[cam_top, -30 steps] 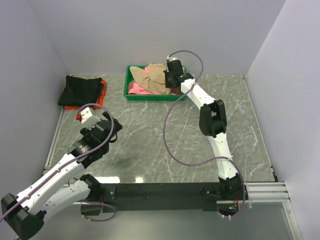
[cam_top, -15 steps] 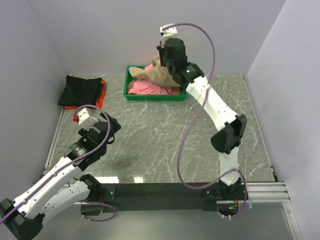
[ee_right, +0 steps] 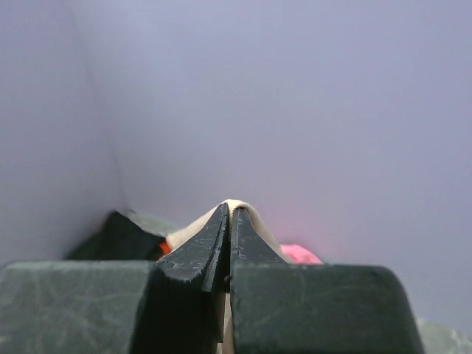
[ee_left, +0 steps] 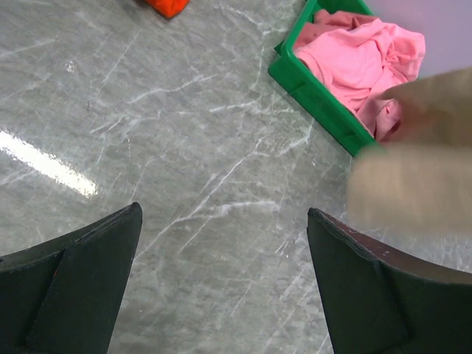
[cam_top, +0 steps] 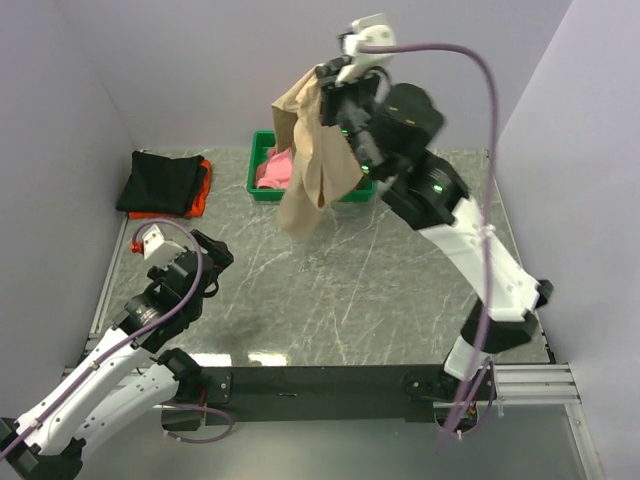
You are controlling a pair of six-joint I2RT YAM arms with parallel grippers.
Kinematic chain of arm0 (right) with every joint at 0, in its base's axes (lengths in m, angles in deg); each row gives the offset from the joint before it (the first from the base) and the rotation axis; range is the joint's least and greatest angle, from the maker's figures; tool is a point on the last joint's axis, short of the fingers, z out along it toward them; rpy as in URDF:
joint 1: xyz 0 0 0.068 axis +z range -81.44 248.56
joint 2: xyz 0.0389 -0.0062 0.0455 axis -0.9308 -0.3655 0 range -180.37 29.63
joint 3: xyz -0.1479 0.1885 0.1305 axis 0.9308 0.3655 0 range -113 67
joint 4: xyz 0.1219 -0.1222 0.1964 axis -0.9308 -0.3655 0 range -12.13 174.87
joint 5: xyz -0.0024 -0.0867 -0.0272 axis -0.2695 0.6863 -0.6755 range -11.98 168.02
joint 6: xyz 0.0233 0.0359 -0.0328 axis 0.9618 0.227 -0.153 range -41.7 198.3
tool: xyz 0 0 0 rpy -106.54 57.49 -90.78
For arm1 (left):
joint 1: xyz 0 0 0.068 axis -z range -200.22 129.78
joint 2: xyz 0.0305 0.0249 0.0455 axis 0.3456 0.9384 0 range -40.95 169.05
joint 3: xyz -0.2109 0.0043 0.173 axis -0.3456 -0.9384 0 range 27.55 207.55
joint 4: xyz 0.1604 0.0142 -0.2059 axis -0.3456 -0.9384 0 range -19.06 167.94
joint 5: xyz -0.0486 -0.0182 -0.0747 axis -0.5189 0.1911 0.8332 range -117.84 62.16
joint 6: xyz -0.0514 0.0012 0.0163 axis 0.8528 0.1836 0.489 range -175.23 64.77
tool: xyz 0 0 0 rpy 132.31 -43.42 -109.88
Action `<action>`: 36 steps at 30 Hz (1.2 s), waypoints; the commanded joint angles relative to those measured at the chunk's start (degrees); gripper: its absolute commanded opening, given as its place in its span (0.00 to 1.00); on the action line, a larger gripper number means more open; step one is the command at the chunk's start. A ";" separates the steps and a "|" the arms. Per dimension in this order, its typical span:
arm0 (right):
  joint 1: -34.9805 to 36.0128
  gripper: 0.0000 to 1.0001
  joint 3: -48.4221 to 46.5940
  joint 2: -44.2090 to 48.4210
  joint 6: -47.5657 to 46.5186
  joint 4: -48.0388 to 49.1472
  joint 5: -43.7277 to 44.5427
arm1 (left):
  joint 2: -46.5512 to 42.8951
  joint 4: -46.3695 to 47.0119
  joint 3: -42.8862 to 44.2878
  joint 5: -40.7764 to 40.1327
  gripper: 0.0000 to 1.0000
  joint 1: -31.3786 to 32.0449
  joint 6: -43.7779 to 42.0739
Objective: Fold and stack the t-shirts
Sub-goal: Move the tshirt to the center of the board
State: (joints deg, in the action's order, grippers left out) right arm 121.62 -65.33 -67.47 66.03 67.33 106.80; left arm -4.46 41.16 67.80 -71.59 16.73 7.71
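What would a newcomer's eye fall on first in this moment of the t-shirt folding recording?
The tan t-shirt hangs high in the air, pinched at its top by the shut right hand, dangling in front of the green tray at the far side of the table. That tray holds pink t-shirts. The left hand hovers open above the tabletop, and a black t-shirt lies far left.
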 commanded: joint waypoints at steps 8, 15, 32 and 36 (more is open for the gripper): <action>-3.21 0.00 23.76 19.74 7.59 5.69 13.75 | -0.63 -3.04 2.12 3.05 0.99 -0.21 2.37; -28.87 0.00 64.31 36.97 34.22 -1.36 2.19 | 4.98 3.36 0.09 9.98 0.99 -0.30 -2.55; -52.62 0.69 84.79 22.64 49.71 -8.30 -8.64 | 18.98 13.92 -10.89 46.64 0.99 10.05 -5.90; -51.66 0.90 84.52 27.83 48.14 -6.81 -13.12 | 16.51 18.22 -13.96 51.91 0.99 13.41 -3.62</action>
State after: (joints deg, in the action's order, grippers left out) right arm 69.25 22.07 -44.54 113.43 59.07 95.98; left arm 13.93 54.14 55.32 -26.23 28.14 1.87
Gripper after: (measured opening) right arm 0.895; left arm 0.994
